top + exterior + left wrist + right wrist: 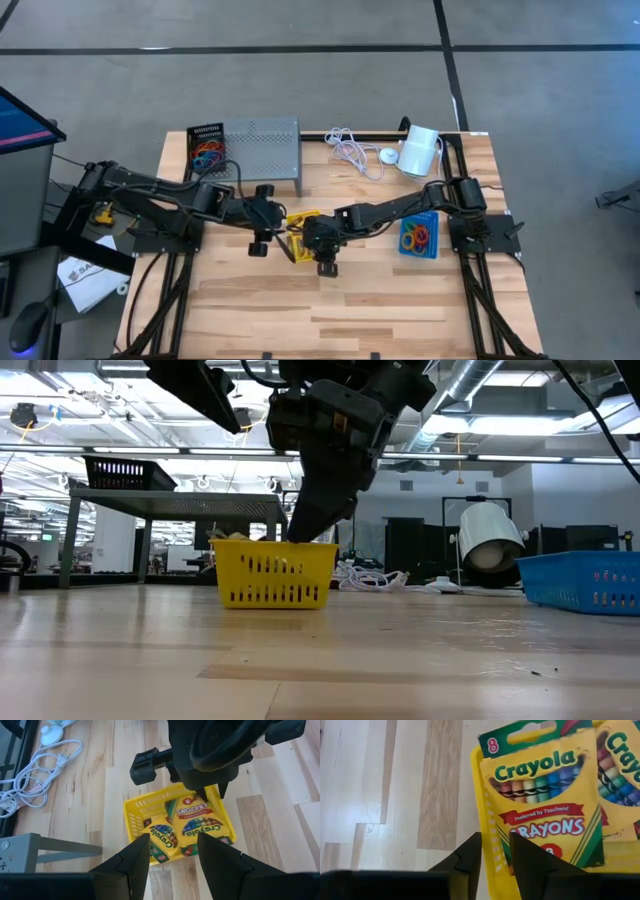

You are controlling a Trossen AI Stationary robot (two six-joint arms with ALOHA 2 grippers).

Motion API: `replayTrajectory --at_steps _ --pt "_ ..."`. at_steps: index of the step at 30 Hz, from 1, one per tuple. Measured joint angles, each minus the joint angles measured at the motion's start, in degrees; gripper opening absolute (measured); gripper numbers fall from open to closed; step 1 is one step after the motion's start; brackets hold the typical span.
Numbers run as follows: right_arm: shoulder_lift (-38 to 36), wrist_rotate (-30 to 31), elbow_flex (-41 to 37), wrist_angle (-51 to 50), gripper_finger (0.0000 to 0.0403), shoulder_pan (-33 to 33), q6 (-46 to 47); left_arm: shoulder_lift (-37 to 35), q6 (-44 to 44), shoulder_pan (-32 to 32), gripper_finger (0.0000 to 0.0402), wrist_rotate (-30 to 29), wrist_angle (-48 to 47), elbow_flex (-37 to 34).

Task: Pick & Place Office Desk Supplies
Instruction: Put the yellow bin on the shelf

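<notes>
Both arms reach inward from opposite sides and meet near the middle of the table. The left arm stretches from the left edge, its wrist tilted down. The left gripper (172,852) points toward the centre, its two dark fingers (131,862) spread with a clear gap between them. The right arm comes from the right edge, bends at the elbow and angles its wrist steeply down. The right gripper (494,857) points downward just ahead of the left one, its fingers (470,855) parted by a narrow gap and gripping nothing.
</notes>
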Motion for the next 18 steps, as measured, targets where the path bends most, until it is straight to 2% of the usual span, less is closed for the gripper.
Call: replayTrajectory --at_steps 4,9,14,18 --pt "-0.1 -0.1 0.0 0.2 0.0119 -0.1 -0.8 0.0 -0.7 0.0 0.0159 3.8 -0.1 0.0" --pt "-3.3 -3.3 0.0 -2.0 0.0146 -0.5 1.2 -1.1 -1.8 0.0 0.0159 7.5 -0.7 -0.1" --pt "-10.2 -2.9 0.0 -4.9 0.0148 -0.6 1.1 -1.9 -7.5 -0.4 0.0159 9.9 5.4 0.0" --pt "-17.7 0.1 0.0 -9.9 0.0140 -1.0 0.9 2.8 -9.2 -3.0 0.0159 12.0 7.5 0.0"
